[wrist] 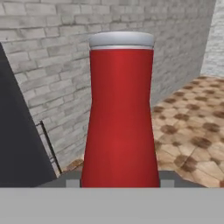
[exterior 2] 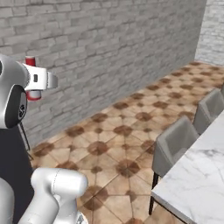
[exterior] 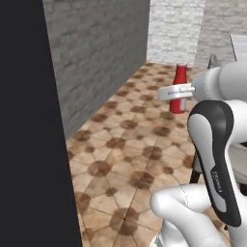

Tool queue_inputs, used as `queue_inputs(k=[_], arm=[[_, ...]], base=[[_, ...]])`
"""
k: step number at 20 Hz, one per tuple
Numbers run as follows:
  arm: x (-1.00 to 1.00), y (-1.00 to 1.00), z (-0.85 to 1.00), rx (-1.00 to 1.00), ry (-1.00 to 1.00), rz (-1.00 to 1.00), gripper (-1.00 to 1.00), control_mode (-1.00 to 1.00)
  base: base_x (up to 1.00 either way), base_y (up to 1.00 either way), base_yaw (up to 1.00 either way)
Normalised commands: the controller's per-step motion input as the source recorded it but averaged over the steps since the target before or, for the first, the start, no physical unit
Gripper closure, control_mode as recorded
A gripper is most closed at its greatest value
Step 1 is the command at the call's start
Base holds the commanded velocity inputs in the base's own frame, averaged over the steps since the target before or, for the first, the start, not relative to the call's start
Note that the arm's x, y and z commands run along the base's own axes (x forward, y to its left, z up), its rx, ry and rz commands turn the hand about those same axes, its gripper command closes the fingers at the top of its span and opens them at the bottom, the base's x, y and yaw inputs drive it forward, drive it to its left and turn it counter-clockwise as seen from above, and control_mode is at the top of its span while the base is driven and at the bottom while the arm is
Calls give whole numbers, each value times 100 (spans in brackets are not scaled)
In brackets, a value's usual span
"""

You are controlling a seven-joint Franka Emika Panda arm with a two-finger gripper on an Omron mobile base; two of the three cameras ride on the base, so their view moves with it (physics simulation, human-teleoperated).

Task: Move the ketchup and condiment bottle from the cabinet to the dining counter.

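My gripper (exterior: 176, 91) is shut on the ketchup (exterior: 180, 77), a red squeeze bottle with a narrow neck, and holds it upright in the air above the tiled floor. In the hand view the ketchup (wrist: 120, 118) stands close up with its whitish cap on top, and the gripper (wrist: 120, 181) clamps its lower body from both sides. From the right base view the ketchup (exterior 2: 30, 62) shows above and below the white hand, with the gripper (exterior 2: 44, 81) around its middle. The dining counter (exterior 2: 197, 175) lies at the lower right. The condiment bottle and the cabinet are out of view.
A grey brick wall (exterior 2: 109, 48) runs along the far side of the brown tiled floor (exterior: 125, 159). Two grey stools (exterior 2: 175, 144) stand along the marble top. A tall dark panel (exterior: 29, 125) closes off the left.
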Motion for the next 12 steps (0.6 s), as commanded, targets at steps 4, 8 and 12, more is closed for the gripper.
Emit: queue_inputs(k=[4, 8, 12], arm=[[0, 0, 0, 0, 0, 0, 100, 100], [0, 0, 0, 0, 0, 0, 100, 100], [0, 0, 0, 0, 0, 0, 100, 100]], base=[[65, 26, -28], [67, 25, -27], [66, 25, -27]])
